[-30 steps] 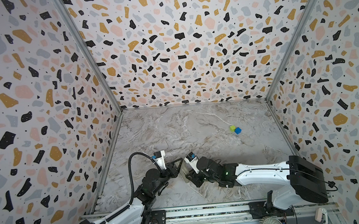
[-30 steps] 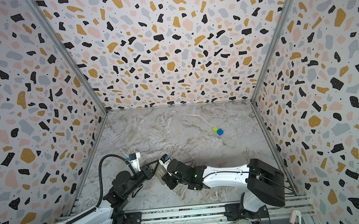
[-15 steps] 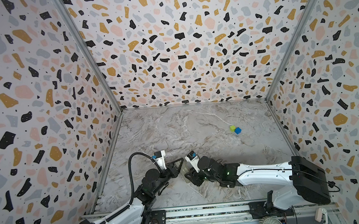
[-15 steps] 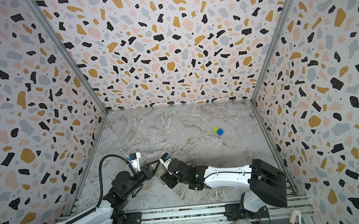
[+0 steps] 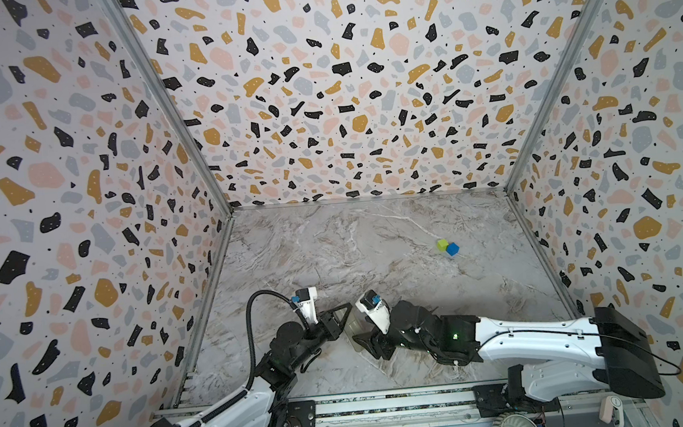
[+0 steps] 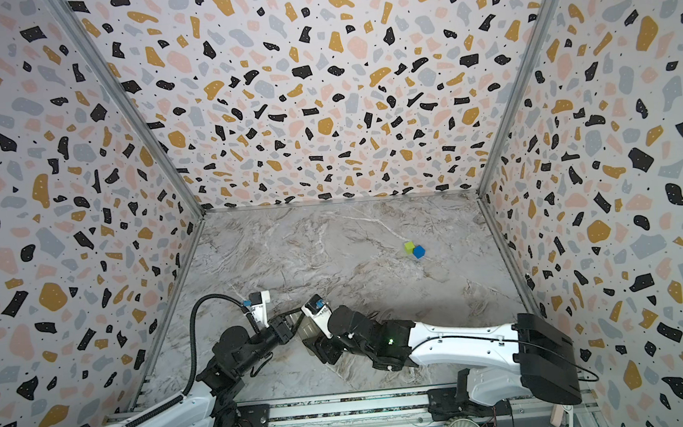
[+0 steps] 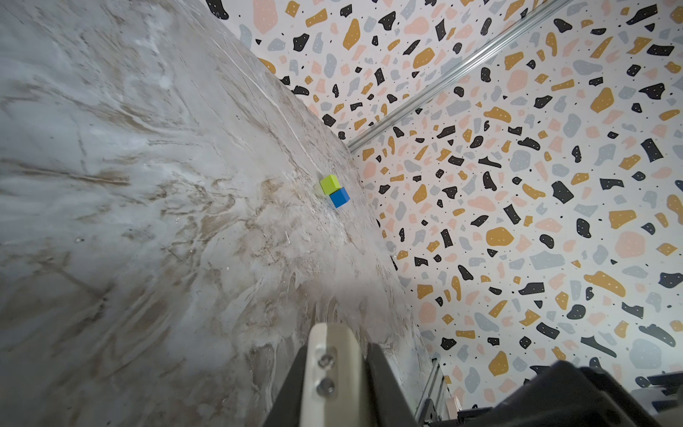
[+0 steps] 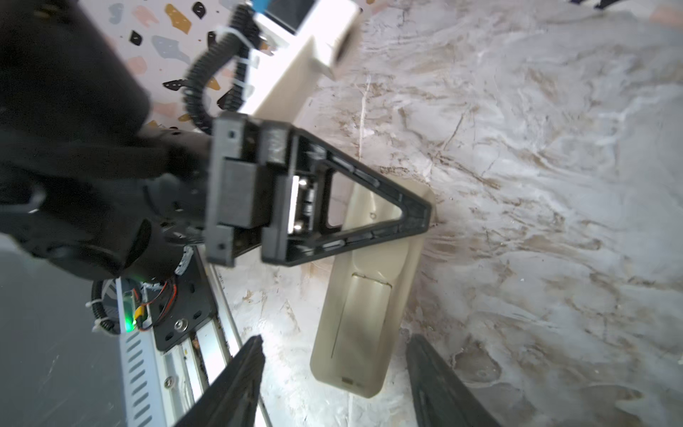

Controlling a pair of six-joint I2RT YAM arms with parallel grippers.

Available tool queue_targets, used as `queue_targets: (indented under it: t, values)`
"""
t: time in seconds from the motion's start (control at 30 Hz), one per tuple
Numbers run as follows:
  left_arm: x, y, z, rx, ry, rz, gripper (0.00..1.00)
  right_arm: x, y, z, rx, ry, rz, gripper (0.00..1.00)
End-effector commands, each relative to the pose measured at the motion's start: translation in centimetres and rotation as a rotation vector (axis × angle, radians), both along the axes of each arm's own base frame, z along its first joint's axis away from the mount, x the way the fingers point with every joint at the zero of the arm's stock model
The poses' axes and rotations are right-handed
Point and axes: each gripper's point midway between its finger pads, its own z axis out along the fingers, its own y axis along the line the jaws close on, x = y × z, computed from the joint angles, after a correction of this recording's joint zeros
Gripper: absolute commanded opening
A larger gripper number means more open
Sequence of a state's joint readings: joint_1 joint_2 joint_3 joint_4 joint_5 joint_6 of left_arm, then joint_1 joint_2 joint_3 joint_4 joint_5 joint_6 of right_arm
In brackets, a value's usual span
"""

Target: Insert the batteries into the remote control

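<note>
Both arms are down low at the front edge of the bench (image 5: 375,237), near its middle. The remote control (image 8: 364,295) is held there, plain back up. In the right wrist view the battery cover (image 8: 360,332) sits shut, its seam running across the back.

The left gripper (image 8: 421,218) is closed on the remote, with the casing between its jaws. It grips the end of the remote away from the cover, steadying it by the look of things. The right gripper (image 8: 336,337) stands wide, one finger to each side of the cover end, gripping nothing. Whether either finger touches the casing, I cannot tell.

The batteries? None to be seen in either top view. They may be hidden, too small to pick out, or inside; no telling. The green cube (image 5: 442,244) and blue cube (image 5: 452,249) sit touching each other, well apart from the action, toward the back right of the bench.

My read is that this is cover work, with the remote steadied. Next, the right gripper needs purchase on that cover and a push along the remote's length. The left must hold firm so the body does not shift.
</note>
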State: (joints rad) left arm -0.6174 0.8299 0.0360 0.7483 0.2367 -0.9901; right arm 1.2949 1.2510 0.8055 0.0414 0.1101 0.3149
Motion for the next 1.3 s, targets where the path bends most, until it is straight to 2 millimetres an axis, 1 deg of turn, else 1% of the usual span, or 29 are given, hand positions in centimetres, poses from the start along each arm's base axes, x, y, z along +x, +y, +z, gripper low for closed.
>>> queue_targets:
  t: [0.0, 0.1, 0.2, 0.3, 0.37, 0.5, 0.73, 0.87, 1.07, 1.27]
  values:
    - [-0.6, -1.5, 2.3, -0.039, -0.03, -0.094, 0.0, -1.5, -1.6, -0.2, -0.106, -0.135, 0.109, 0.65]
    - [-1.4, -2.1, 2.2, -0.03, -0.012, -0.15, 0.0, -3.6, -2.1, -0.6, -0.157, -0.249, 0.218, 0.65]
    - [-2.1, -2.3, 2.5, -0.039, -0.006, -0.187, 0.0, -4.3, -2.6, -0.8, -0.18, -0.327, 0.269, 0.63]
    - [-2.5, -2.5, 2.7, -0.047, -0.002, -0.212, 0.0, -4.9, -2.7, -0.8, -0.195, -0.378, 0.316, 0.58]
    - [-2.8, -2.6, 3.1, -0.058, -0.006, -0.228, 0.0, -5.0, -2.7, -1.1, -0.219, -0.408, 0.33, 0.55]
    - [-3.1, -2.8, 3.7, -0.07, -0.015, -0.25, 0.0, -4.7, -2.7, -2.0, -0.296, -0.45, 0.337, 0.45]
    - [-3.5, -3.1, 4.4, -0.109, -0.024, -0.277, 0.0, -4.7, -1.7, -2.6, -0.343, -0.49, 0.35, 0.36]
    - [-3.6, -3.1, 4.6, -0.12, -0.024, -0.285, 0.0, -4.6, -1.3, -2.7, -0.349, -0.501, 0.35, 0.34]
    - [-3.7, -3.1, 4.5, -0.123, -0.019, -0.286, 0.0, -4.6, -0.8, -2.2, -0.335, -0.524, 0.347, 0.32]
    - [-3.7, -3.1, 4.5, -0.128, -0.019, -0.289, 0.0, -4.7, -0.5, -2.5, -0.342, -0.53, 0.352, 0.3]
